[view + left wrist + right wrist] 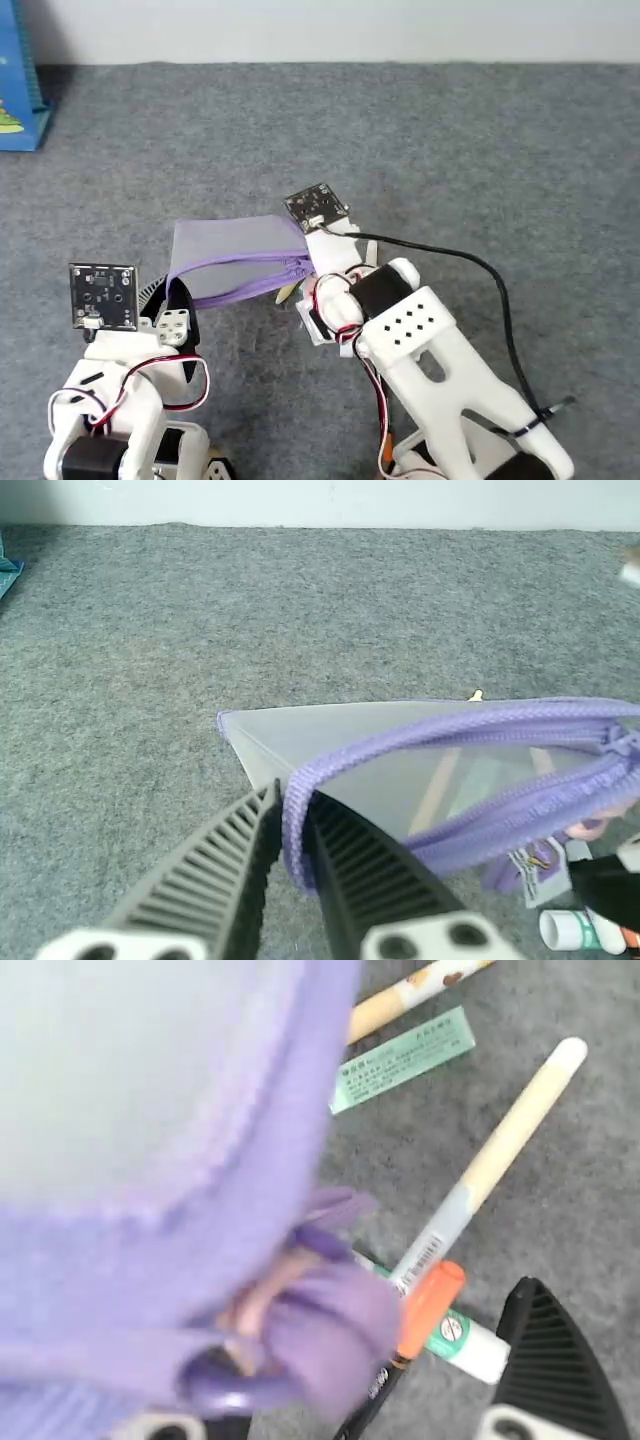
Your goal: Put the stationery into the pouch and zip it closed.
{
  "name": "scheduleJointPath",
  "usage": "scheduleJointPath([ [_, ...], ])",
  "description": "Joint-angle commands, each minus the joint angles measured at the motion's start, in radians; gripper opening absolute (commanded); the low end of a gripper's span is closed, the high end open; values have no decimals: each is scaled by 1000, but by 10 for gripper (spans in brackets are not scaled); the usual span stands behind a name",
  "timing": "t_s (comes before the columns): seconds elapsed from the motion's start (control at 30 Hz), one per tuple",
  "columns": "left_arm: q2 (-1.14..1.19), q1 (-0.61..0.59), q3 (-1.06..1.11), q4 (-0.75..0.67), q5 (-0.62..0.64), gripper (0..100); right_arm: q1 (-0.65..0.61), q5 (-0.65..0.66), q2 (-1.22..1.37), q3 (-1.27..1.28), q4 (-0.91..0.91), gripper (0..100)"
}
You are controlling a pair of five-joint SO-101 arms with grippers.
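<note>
The left gripper [285, 810] has its fingers pressed together on the purple zipper edge at one end of the pouch [235, 250], probably to anchor it and keep its mouth gaping above the bench [450, 130]. The right gripper [312, 300] sits at the zipper pull [300, 1330]; it has not closed on the pull. The pens [500, 1150] and orange-capped marker [430, 1310] seem to lie outside, just beside the mouth.

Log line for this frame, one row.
left gripper shut on pouch edge | right gripper open by zip end | pens on table, outside pouch | zip open
</note>
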Motion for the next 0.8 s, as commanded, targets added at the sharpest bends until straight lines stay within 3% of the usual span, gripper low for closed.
scheduleJointPath([
  [0.0, 2, 2, -35, -9, -8, 12, 35, -11, -12, -84, 76, 335],
  [0.3, -2, 2, -28, -9, -8, 12, 131, -12, 4, -12, 150, 335],
  [0.53, -2, 2, -28, -9, -8, 12, 133, -12, 4, 63, 147, 335],
  [0.77, 0, 2, -28, -9, -8, 12, 134, -8, 41, 167, -24, 291],
])
